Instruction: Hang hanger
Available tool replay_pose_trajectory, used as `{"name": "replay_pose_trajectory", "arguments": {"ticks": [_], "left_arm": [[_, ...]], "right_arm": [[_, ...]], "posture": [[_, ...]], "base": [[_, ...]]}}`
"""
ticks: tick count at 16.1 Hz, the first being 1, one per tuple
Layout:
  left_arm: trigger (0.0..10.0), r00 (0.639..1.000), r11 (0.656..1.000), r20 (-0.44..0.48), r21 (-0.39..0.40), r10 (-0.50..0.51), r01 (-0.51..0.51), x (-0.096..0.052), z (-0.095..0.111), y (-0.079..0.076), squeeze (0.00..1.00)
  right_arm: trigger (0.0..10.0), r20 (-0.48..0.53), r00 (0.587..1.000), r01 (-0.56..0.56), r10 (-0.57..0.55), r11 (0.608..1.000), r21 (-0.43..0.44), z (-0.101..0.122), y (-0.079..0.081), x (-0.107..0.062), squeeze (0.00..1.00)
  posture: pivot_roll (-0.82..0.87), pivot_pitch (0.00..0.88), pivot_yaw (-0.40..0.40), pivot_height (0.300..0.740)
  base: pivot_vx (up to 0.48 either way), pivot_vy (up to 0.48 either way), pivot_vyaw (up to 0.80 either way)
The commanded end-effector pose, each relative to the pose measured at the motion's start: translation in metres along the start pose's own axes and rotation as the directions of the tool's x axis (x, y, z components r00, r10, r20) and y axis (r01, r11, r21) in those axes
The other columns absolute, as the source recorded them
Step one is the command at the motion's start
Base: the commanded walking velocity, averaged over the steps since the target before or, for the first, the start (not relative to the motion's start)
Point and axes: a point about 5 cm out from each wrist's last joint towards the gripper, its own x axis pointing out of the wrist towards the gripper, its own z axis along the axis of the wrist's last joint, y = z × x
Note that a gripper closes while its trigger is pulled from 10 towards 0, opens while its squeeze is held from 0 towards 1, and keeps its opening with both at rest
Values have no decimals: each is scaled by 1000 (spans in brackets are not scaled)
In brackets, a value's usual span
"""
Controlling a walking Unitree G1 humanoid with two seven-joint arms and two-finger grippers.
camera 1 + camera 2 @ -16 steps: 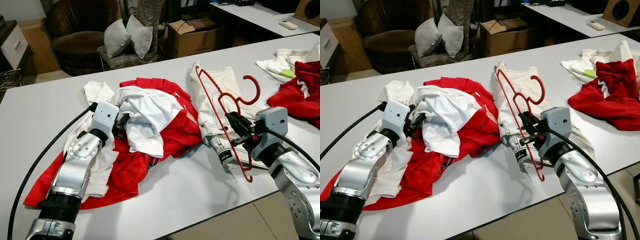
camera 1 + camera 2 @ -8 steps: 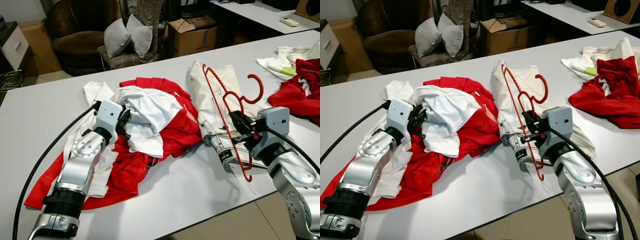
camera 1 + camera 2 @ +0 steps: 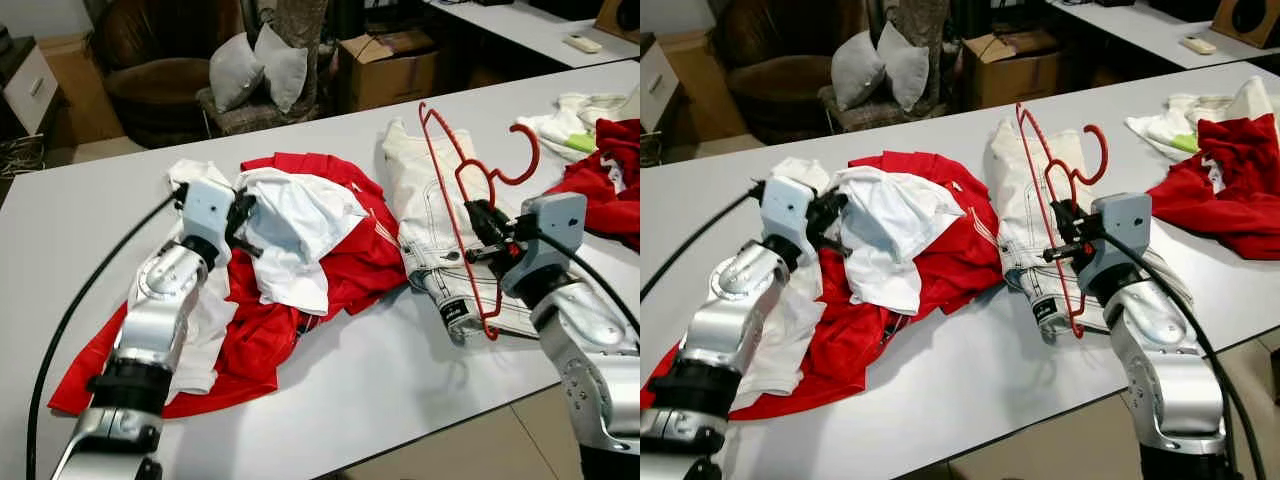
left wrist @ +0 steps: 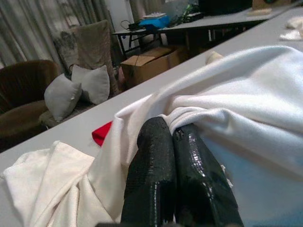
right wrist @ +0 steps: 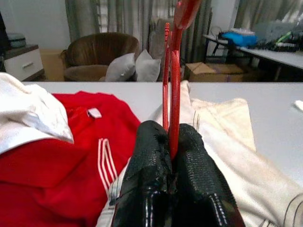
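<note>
Hanger [image 3: 462,190] red. Trousers [image 3: 430,215] cream, dark stitching. Jacket [image 3: 330,255] red, white stripes. Shirt [image 3: 300,220] white. Table [image 3: 90,210] pale grey. Gripper fingers [image 5: 151,156] black, arms silver.

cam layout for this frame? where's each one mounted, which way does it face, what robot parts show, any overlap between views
Left eye and right eye views: head stereo pair, looking forward and down at the table; both silver arms show, left gripper at the white shirt, right gripper holding the red hanger.
Left wrist view: looks along shut jaws pressed into the white shirt.
Right wrist view: looks along jaws clamped on the red hanger, above the cream trousers.
Shared: the brown armchair and grey cushions appear in all views.
</note>
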Motion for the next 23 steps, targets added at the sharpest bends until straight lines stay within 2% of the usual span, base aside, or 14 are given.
{"name": "replay_pose_trajectory", "arguments": {"ticks": [1, 3, 4, 5, 6, 7, 9, 11, 13, 17, 19, 21, 22, 23], "left_arm": [[0, 999, 999, 48, -45, 26, -23, 5, 10, 5, 0], [0, 989, 989, 134, -138, 70, -52, 20, 34, 20, 0], [0, 967, 987, 241, -156, 79, -42, 35, 69, 35, 0], [0, 920, 992, 389, -122, 34, 15, 44, 117, 45, 0], [0, 888, 994, 460, -99, 2, 49, 45, 139, 48, 0], [0, 771, 984, 620, 6, -145, 180, 38, 190, 44, 0], [0, 685, 945, 661, 122, -305, 303, 26, 203, 31, 0], [0, 669, 917, 650, 120, -361, 379, 18, 190, 22, 0], [0, 736, 918, 566, 106, -371, 381, 17, 161, 22, 0], [0, 791, 893, 420, 141, -444, 427, 4, 125, 11, 0], [0, 838, 912, 361, 141, -410, 386, 3, 114, 13, 0], [0, 911, 919, 183, 219, -369, 328, 6, 96, 22, 0], [0, 936, 935, 163, 230, -311, 270, 6, 95, 30, 0], [0, 931, 993, 343, 40, -121, 114, 7, 120, 48, 0]], "right_arm": [[10000, 19, 1000, 18, -17, 1000, -5, 2, -2, 0, 0], [10000, 40, 998, 53, -54, 999, 12, 3, -6, 1, 0], [10000, 49, 996, 68, -70, 997, 24, 4, -8, 3, 0], [10000, 65, 995, 71, -73, 997, 31, 8, -8, 6, 0], [10000, 75, 994, 71, -73, 997, 32, 10, -8, 7, 0], [10000, 101, 991, 84, -88, 995, 44, 16, -10, 6, 0], [10000, 99, 988, 114, -121, 991, 74, 11, -12, 0, 0], [10000, 78, 990, 113, -119, 990, 83, 3, -6, -4, 0], [10000, 72, 993, 89, -96, 991, 95, 2, 2, -1, 0], [10000, 52, 997, 58, -64, 993, 104, -4, 8, 0, 0], [10000, 54, 997, 56, -62, 992, 111, -3, 7, 4, 0], [10000, 48, 996, 69, -75, 991, 115, -3, 6, 8, 0], [10000, 34, 994, 97, -101, 990, 104, -5, 4, 9, 0], [10000, 21, 987, 157, -160, 981, 114, -7, -3, 8, 0]], "posture": [[-239, 0, 81, 740], [-238, 0, 89, 740], [-235, 0, 88, 740], [-236, 0, 89, 740], [-239, 0, 93, 740], [-246, 0, 102, 740], [-239, 0, 108, 740], [-224, 0, 108, 740], [-215, 0, 108, 740], [-189, 0, 75, 740], [-174, 0, 61, 740], [-170, 0, 55, 740], [-174, 0, 57, 740], [-179, 0, 63, 740]], "base": [[0, 0, 0], [0, 0, 0], [0, 0, 0], [0, 0, 0], [0, 0, 0], [0, 0, 0], [0, 0, 0], [0, 0, 0], [0, 0, 0], [0, 0, 0], [0, 0, 0], [0, 0, 0], [0, 0, 0], [0, 0, 0]]}}
